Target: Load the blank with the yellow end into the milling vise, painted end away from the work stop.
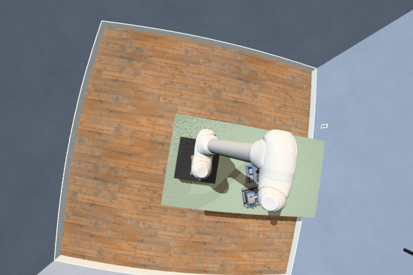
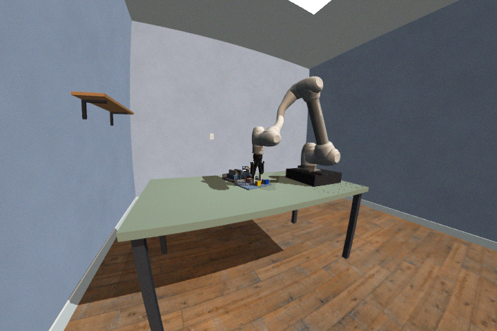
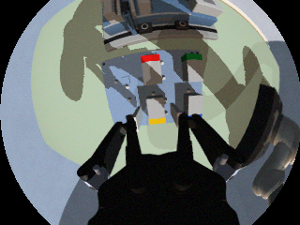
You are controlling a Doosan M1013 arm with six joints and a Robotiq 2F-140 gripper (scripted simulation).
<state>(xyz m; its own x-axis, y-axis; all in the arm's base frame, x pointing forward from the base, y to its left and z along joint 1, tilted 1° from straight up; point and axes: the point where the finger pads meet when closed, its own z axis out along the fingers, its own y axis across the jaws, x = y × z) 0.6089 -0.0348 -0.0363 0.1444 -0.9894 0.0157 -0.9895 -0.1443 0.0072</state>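
Observation:
The yellow-ended blank (image 2: 258,183) (image 3: 156,109) lies on the infeed plate (image 2: 248,187) (image 3: 113,84), its yellow end toward the gripper body in the wrist view. My gripper (image 2: 257,178) (image 3: 156,110) points down over it, partly open. One finger shows on each side of this blank, with a visible gap to each in the wrist view; fingertip height is hard to tell. The milling vise (image 1: 250,197) (image 2: 234,175) (image 3: 161,29) stands beyond the plate in the wrist view. Its inside, work stop and low bars are not clearly visible.
The red-ended blank (image 3: 151,71) lies beyond the yellow one in the wrist view; the green-ended blank (image 3: 193,70) and blue-ended blank (image 3: 195,104) (image 2: 266,181) lie to its right. Small pins stand on the plate beside the blanks. The black robot base (image 2: 315,177) stands on the table.

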